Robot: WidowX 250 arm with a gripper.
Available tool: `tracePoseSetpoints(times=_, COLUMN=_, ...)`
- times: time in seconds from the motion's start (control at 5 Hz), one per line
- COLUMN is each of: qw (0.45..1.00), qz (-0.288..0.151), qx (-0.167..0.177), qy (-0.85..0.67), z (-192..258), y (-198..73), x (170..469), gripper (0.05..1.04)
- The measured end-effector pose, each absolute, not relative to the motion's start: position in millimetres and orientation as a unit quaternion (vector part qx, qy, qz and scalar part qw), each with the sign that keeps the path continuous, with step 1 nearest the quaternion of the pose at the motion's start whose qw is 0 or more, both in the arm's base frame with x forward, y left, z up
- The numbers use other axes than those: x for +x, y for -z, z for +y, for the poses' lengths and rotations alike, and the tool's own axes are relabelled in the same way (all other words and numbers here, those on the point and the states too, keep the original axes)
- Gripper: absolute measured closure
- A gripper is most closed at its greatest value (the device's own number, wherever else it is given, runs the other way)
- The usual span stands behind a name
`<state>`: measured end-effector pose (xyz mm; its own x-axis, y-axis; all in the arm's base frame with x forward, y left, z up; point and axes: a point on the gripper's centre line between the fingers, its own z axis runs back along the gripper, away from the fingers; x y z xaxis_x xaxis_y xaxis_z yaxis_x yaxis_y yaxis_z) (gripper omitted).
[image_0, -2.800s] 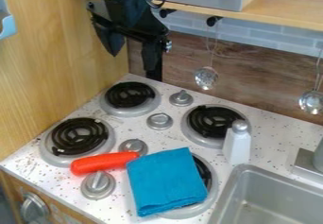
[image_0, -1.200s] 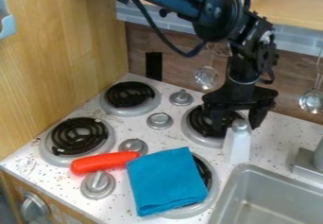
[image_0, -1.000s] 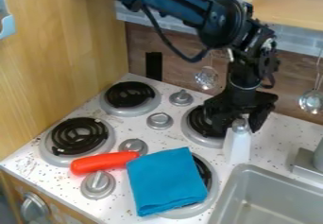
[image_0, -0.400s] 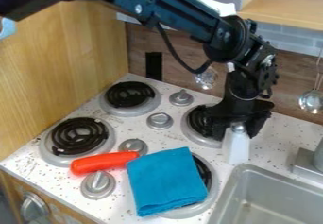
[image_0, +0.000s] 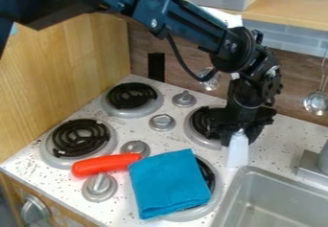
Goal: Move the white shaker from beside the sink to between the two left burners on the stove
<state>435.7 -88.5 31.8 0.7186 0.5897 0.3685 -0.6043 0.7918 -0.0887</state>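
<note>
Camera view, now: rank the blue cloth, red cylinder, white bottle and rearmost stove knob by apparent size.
Blue cloth
Red cylinder
White bottle, judged by what shows; the gripper partly hides its top
Rearmost stove knob

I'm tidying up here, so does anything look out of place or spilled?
The blue cloth partly covers a burner, an odd spot for fabric. An orange object lies loose between two knobs. The stovetop has dark specks; I can't tell whether they're crumbs or pattern.
</note>
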Motion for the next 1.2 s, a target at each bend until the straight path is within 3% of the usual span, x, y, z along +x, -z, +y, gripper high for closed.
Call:
tracePoseSetpoints(times=0.4, qw=0.927, qz=-0.194, qx=0.013, qy=-0.321, z=-88, y=-30, x=433, gripper=0.451)
tracePoseSetpoints(times=0.8, qw=0.929, qz=-0.202, qx=0.001, qy=-0.311, z=-82, y=-67, x=411, gripper=0.451)
tracePoseSetpoints(times=1.2, qw=0.91, qz=-0.19, qx=0.027, qy=-0.367, z=-6, y=-74, x=388, gripper=0.451)
